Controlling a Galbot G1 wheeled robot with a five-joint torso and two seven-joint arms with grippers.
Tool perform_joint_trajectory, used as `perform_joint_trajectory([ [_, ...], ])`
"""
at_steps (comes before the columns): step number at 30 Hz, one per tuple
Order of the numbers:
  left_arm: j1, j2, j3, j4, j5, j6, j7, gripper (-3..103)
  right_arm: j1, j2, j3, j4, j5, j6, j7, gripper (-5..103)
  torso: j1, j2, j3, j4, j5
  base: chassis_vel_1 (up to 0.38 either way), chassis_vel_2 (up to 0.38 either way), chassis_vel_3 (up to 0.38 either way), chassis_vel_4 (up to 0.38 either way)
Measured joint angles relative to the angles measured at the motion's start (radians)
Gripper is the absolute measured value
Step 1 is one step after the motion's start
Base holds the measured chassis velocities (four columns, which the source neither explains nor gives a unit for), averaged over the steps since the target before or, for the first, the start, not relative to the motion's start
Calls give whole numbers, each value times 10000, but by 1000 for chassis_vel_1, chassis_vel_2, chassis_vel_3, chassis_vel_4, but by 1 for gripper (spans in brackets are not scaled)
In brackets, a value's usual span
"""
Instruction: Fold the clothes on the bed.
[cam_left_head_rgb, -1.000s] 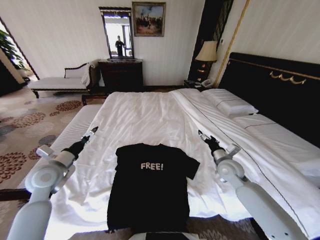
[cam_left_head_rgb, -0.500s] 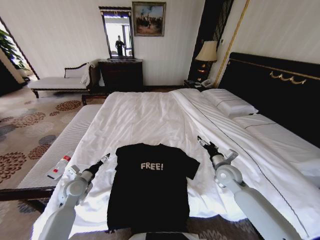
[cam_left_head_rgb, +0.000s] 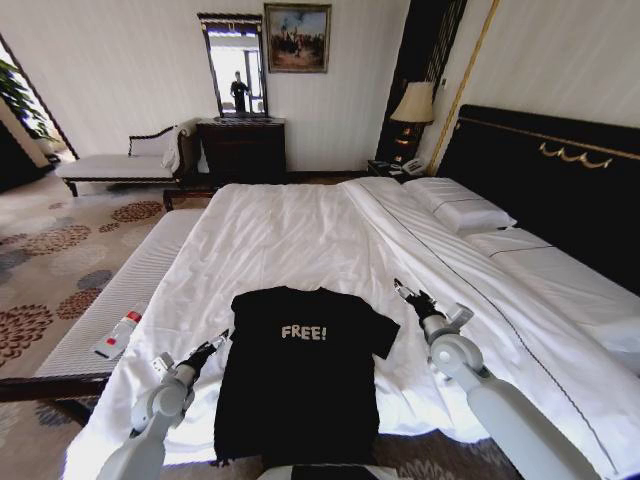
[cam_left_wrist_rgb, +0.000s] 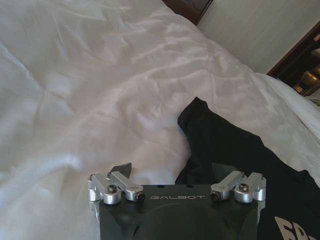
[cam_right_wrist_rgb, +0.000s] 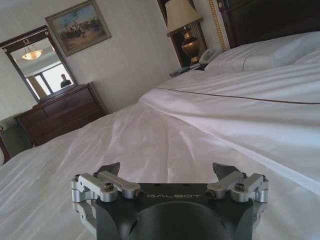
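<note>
lower left of the head view, your left gripper sits jaws apart just beside the t-shirt's left edge. the shirt lies flat at lower centre on the bed. right of centre, your right gripper waits, jaws apart, near the sleeve. you're still on the approach; next, each needs to pinch a shirt edge.

head: high, down over bed | wrists: low, close over sheet | shared: white bedding

"FREE!" on T-shirt; "GALBOT" on both end effectors.
</note>
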Motion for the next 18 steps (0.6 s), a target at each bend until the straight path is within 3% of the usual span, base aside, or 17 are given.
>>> perform_joint_trajectory([
  [6,-46,-167,52,113,-140,-14,-210,66,-116,-67,107,4,-3,-11,45,100,1,0,0,0,-1,0,0,0,0],
  [8,-52,-191,32,112,-181,-14,-245,66,-153,-71,123,4,-8,-11,46,100,1,0,0,0,-2,0,0,0,0],
  [13,3,-296,-61,113,-310,-14,-315,41,-291,-58,139,4,-101,16,51,100,0,0,0,0,-1,0,0,0,0],
  [18,21,-363,-17,134,-306,-23,-313,38,-287,-44,115,12,-125,23,69,100,0,0,0,1,-1,0,0,0,0],
])
